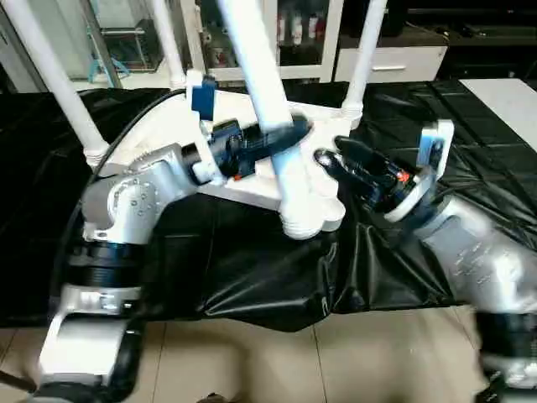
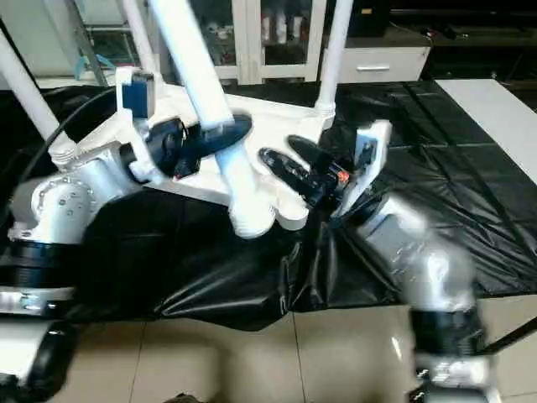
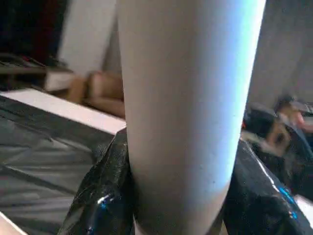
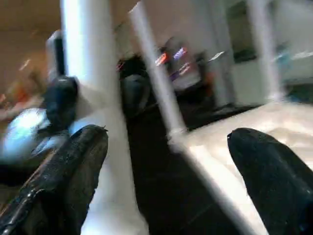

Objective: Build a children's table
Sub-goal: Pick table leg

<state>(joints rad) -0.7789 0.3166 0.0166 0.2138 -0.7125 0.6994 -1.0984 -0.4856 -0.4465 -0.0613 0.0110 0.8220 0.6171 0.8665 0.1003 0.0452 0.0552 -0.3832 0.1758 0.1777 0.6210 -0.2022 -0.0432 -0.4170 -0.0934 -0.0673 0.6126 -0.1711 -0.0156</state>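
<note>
Clamping down on the nearest leg, the left hand has its two black fingers pinched around the white tube just above the corner socket, and the left wrist view shows those fingers hugging the tube on both sides. That socket hangs right at the near edge of the desk, which is draped in crinkled black sheeting. Just beside it, the right hand points toward the same corner with its fingers spread wide, holding nothing; in its own wrist view the two black fingertips stand well apart. Moving back, the white tabletop lies upside down on the black cover. Further off, more legs stand up from its other corners: one at the left, one at the far right corner, and another at the back left. Behind it all, white cabinets line the room.
</note>
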